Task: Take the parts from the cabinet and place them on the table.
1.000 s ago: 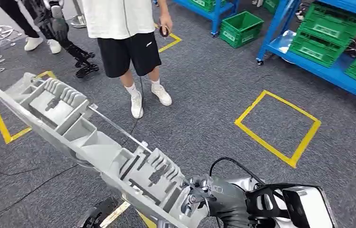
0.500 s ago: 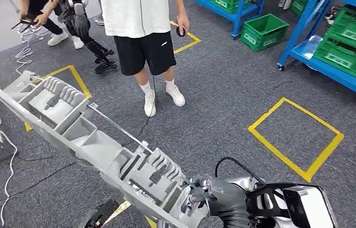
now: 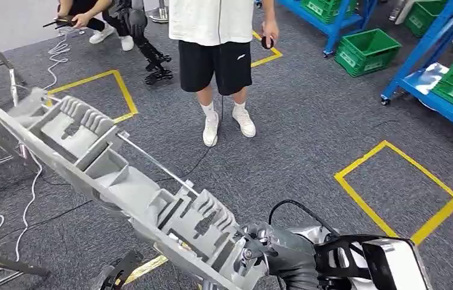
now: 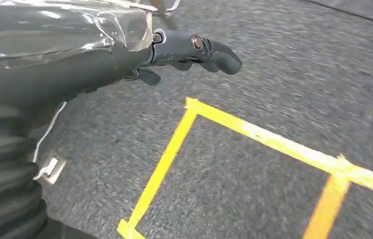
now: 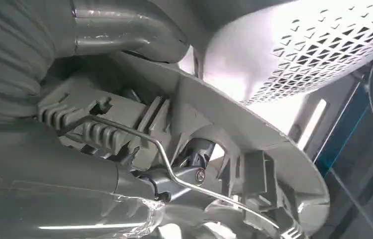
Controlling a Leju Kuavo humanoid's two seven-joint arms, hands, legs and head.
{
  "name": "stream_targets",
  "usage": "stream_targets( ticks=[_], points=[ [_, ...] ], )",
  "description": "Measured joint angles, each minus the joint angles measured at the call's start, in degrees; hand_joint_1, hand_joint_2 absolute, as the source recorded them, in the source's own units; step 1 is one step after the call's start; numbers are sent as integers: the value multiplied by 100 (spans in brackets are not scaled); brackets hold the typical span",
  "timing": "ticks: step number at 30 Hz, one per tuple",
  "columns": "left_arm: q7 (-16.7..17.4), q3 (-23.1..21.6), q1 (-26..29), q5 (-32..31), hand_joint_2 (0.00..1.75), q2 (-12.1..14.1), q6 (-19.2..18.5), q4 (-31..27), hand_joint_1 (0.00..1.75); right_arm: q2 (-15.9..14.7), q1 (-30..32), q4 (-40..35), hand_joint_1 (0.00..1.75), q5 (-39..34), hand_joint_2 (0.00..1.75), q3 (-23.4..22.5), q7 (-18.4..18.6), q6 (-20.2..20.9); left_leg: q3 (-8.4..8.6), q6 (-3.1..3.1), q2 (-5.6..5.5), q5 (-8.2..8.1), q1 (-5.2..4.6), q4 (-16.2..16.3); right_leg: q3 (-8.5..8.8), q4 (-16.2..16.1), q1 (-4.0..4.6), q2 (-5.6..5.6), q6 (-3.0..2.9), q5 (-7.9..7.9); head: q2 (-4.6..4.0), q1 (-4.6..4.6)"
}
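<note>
- Gripping the near end of the long grey part [image 3: 121, 181], the right hand [image 3: 266, 254] sits at about 6 o'clock in the head view, fingers closed on the moulded ribs; right wrist view confirms dark fingers [image 5: 194, 154] wrapped into the part's [image 5: 254, 149] underside beside a thin metal rod [image 5: 139, 134].
- The part runs from the hand toward 10 o'clock, held above the grey carpet [image 3: 308, 145], ribbed pockets facing up, a thin rod [image 3: 151, 160] along its upper edge.
- Left hand [image 4: 194, 50] seen in the left wrist view: holding nothing, fingers gently curled and apart, hanging over the carpet [image 4: 299, 74] and a corner of yellow floor tape [image 4: 254, 134].
- White cable [image 3: 31, 193] trails on the floor at 9 o'clock, under the part's far end.
- Yellow taped square [image 3: 396, 187] at 3 o'clock; a second taped square [image 3: 100, 90] at 11 o'clock.
- Person [image 3: 218, 54] in white shirt, black shorts and white shoes stands at 12 o'clock, small dark object in one hand.
- Blue racks [image 3: 429, 84] with green crates [image 3: 366, 51] at 1 to 2 o'clock.
- Second person [image 3: 85, 12] crouched at 11 o'clock, far edge, beside dark robot legs [image 3: 148, 51].
</note>
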Motion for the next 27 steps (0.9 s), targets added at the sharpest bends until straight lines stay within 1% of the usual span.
stream_targets(
  ticks=[1, 2, 3, 4, 5, 6, 7, 8, 9, 10, 11, 12, 13, 14, 15, 16, 17, 18, 19, 20, 21, 22, 23, 24, 25, 26, 27],
  points=[
    [2, 9, 7, 0, 175, -11, 17, 11, 0, -13, 22, 0, 175, 15, 175, -4, 2, 0, 6, -5, -63, -3, 4, 2, 44, -166, -20, 0, 68, 114, 0, -2],
    [2, 17, 11, 0, 175, -22, 24, 15, 0, -13, 28, -2, 175, 20, 175, -9, 2, 0, 12, -17, -120, -11, 11, 10, 201, -553, -43, 1, 147, 303, 0, 0],
    [2, 28, 13, -4, 175, -35, 24, 22, 0, -13, 27, -2, 175, 22, 175, -13, 2, 0, 13, -41, -178, -26, 19, 35, 440, -1078, -66, 17, 220, 529, 0, 0],
    [2, 37, 13, -11, 175, -44, 24, 24, 0, -13, 28, -11, 175, 24, 175, -15, 2, 0, 2, -83, -228, -55, 28, 85, 697, -1607, -97, 95, 267, 720, 0, 2],
    [2, 59, 14, -18, 175, -44, 24, 28, 0, -15, 36, -17, 175, 28, 175, -22, 2, 0, -30, -142, -271, -94, -7, 139, 712, -1662, -56, 142, 189, 739, 0, 0],
    [0, 77, 18, -22, 175, -44, 24, 33, 0, -20, 46, -37, 175, 33, 175, -28, 4, 4, -46, -173, -283, -111, -1, 161, 741, -1682, -64, 105, 117, 758, 0, -4],
    [2, 83, 26, -22, 175, -44, 24, 37, 0, -20, 51, -44, 175, 37, 175, -31, 9, 4, -56, -180, -285, -108, 11, 156, 732, -1680, -40, 99, 78, 764, 0, -9],
    [2, 85, 40, -31, 175, -48, 26, 39, 0, -20, 50, -44, 175, 41, 175, -28, 11, 7, -56, -202, -290, -101, 30, 142, 735, -1679, -20, 93, 45, 768, 0, -4],
    [0, 87, 51, -31, 175, -44, 26, 41, 0, -20, 48, -44, 175, 41, 175, -30, 11, 7, -59, -222, -303, -112, 34, 151, 747, -1693, -58, 76, 14, 785, 0, -4],
    [2, 90, 62, -31, 175, -50, 26, 41, 0, -20, 47, -46, 175, 39, 175, -31, 9, 7, -71, -245, -221, -166, 49, 227, 768, -1704, -89, 61, -5, 793, 0, -2],
    [0, 98, 59, -28, 175, -48, 33, 41, 0, -17, 53, -46, 175, 39, 175, -31, 7, 9, -166, -286, -47, -311, 42, 457, 794, -1704, -85, 45, -50, 769, 0, -44],
    [0, 118, 52, -20, 175, -46, 35, 41, 0, -20, 53, -46, 175, 37, 175, -28, 4, 9, -360, -319, 54, -534, 55, 877, 809, -1704, -72, 21, -68, 757, 0, -39],
    [0, 133, 53, -9, 175, -46, 33, 41, 0, -20, 53, -46, 175, 37, 175, -28, 2, 11, -600, -340, 103, -743, 63, 1348, 818, -1703, -57, -2, -84, 746, 0, -42],
    [0, 133, 59, -9, 175, -55, 33, 41, 0, -20, 58, -46, 175, 37, 175, -26, 2, 11, -826, -355, 130, -894, 70, 1776, 821, -1702, -45, -29, -93, 738, 0, -42],
    [0, 135, 65, 0, 175, -61, 35, 41, 0, -20, 66, -46, 175, 39, 175, -24, 2, 13, -976, -359, 138, -919, 78, 2017, 822, -1702, -33, -58, -99, 732, 0, -42],
    [0, 135, 71, 0, 175, -61, 35, 41, 0, -20, 72, -46, 175, 39, 175, -24, 2, 13, -967, -346, 146, -808, 80, 1942, 830, -1702, -25, -85, -105, 725, 0, -42],
    [0, 138, 72, 0, 175, -61, 35, 41, 0, -20, 72, -46, 175, 39, 175, -24, 2, 13, -811, -323, 154, -589, 79, 1603, 844, -1702, -14, -107, -112, 718, 0, -42],
    [0, 140, 70, 0, 175, -57, 35, 41, 0, -20, 70, -46, 175, 37, 175, -24, 2, 13, -530, -281, 173, -306, 74, 1041, 867, -1703, -7, -132, -119, 708, 0, -42],
    [0, 142, 68, 0, 175, -55, 35, 41, 0, -17, 68, -46, 175, 39, 175, -24, 2, 13, -270, -227, 250, -99, 53, 554, 887, -1705, -6, -149, -107, 692, 0, -42],
    [-2, 144, 61, 0, 175, -48, 35, 41, 0, -15, 68, -46, 175, 37, 175, -24, 2, 13, -104, -173, 420, -105, 7, 240, 896, -1708, 6, -166, -98, 683, 0, -39],
    [-7, 144, 55, 0, 175, -48, 35, 41, 0, -17, 64, -46, 175, 37, 175, -22, 2, 15, -114, -159, 390, -102, -33, 225, 883, -1705, 55, -186, -66, 669, 0, -37],
    [-15, 151, 55, 2, 175, -44, 35, 39, 0, -17, 67, -46, 175, 37, 175, -22, 2, 13, -126, -141, 353, -112, -44, 233, 880, -1710, 39, -213, -56, 668, 0, -42],
    [-15, 166, 63, 11, 175, -35, 35, 41, 0, -17, 66, -46, 175, 39, 175, -17, 2, 13, -136, -123, 323, -114, -58, 230, 893, -1729, 24, -249, -25, 665, 0, -40],
    [-20, 175, 66, 11, 175, -24, 35, 41, 0, -13, 53, -46, 175, 39, 175, -17, 2, 13, -122, -86, 283, -92, -63, 185, 912, -1759, 36, -284, 3, 671, 0, -44],
    [-20, 186, 69, 11, 175, -22, 35, 39, 0, -13, 49, -50, 175, 39, 175, -15, 2, 13, -29, -48, 240, -15, 10, 39, 872, -1734, 51, -276, 29, 630, 0, -42],
    [-31, 197, 73, 9, 175, -46, 37, 35, 0, -17, 47, -50, 175, 44, 175, -11, 2, 13, 12, -29, 215, 0, -4, -15, 844, -1595, 42, -176, 13, 553, 0, -22],
    [-37, 210, 59, 7, 175, -48, 35, 31, 0, -22, 43, -50, 175, 39, 175, -13, -2, 13, 21, 12, 176, 17, 1, -21, 666, -1213, 38, -80, -40, 375, 0, -20]
  ],
)
